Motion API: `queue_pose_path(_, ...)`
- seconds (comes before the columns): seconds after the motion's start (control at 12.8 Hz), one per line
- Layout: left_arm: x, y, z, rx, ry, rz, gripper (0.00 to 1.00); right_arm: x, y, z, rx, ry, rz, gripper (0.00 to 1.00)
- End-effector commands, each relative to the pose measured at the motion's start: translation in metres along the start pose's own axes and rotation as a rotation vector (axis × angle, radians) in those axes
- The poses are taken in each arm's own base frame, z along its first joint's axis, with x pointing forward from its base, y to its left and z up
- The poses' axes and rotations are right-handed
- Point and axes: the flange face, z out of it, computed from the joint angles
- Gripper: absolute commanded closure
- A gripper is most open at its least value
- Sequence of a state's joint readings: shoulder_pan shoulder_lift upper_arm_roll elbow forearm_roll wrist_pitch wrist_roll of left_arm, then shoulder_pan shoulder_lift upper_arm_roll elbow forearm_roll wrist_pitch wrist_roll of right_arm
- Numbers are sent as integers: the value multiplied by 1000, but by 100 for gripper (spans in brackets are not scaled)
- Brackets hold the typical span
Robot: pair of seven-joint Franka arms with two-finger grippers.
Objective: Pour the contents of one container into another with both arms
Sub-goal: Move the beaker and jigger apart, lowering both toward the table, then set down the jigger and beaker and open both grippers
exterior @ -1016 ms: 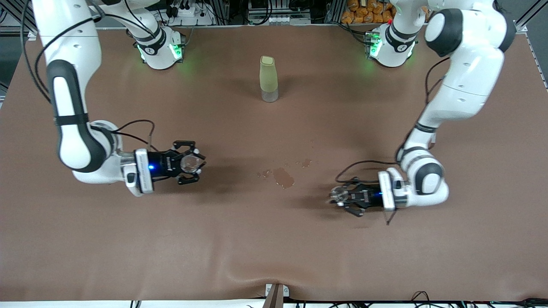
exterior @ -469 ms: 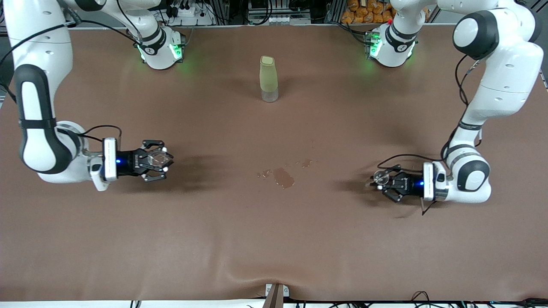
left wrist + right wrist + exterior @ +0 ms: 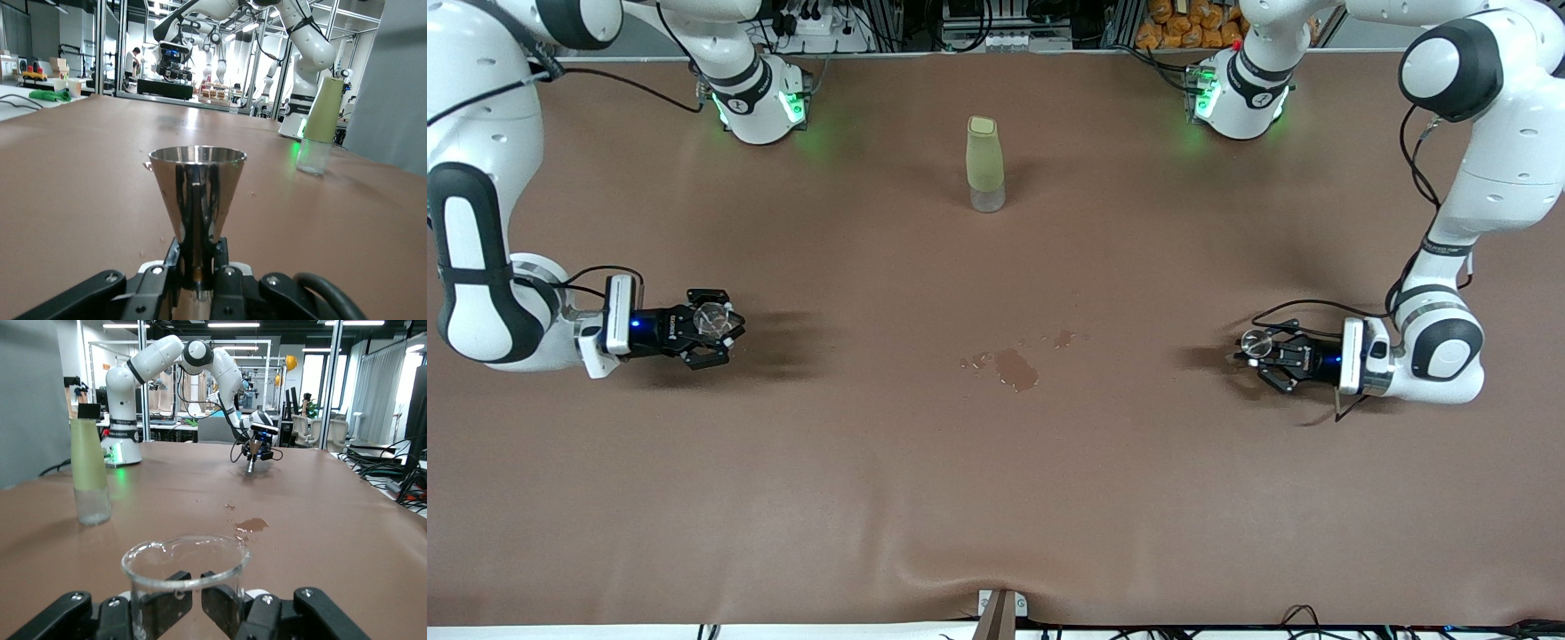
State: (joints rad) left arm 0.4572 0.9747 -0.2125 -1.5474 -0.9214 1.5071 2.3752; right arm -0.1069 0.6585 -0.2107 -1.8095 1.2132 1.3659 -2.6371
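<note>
My left gripper (image 3: 1264,346) is shut on the narrow waist of a shiny metal cone-shaped cup (image 3: 1257,340), low over the table toward the left arm's end. In the left wrist view the cup (image 3: 197,190) stands upright, mouth up, in the gripper (image 3: 198,268). My right gripper (image 3: 711,324) is shut on a clear glass beaker (image 3: 712,315), well above the table toward the right arm's end. The beaker (image 3: 183,583) is upright in the right wrist view, with the dark pads (image 3: 167,610) showing through its glass. I cannot tell whether either vessel holds liquid.
A pale green bottle with a clear base (image 3: 984,164) stands upright mid-table, near the robots' bases. A small dark wet spill (image 3: 1016,367) with a few drops lies on the brown mat (image 3: 996,498) between the two grippers.
Both arms have drawn apart, each toward its own end of the table. The beaker and the metal cup went with them, still held.
</note>
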Motion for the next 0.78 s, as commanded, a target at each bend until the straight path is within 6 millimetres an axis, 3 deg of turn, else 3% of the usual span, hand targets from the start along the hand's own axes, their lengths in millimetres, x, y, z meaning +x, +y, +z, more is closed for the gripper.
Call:
queue_pose_path(0.0,-13,8,-1,-25,17,-15,100,-31,-10,-6,-6,16,-43,100)
queue_pose_path(0.31,-17,14,-7,-40,16,-20,100,-68,-13,-22,-119,-59,-39,100)
queue_pose_path(0.7,-17,18,-13,-39,31,23,100,-125,-27,-7,-243,-4,15,100)
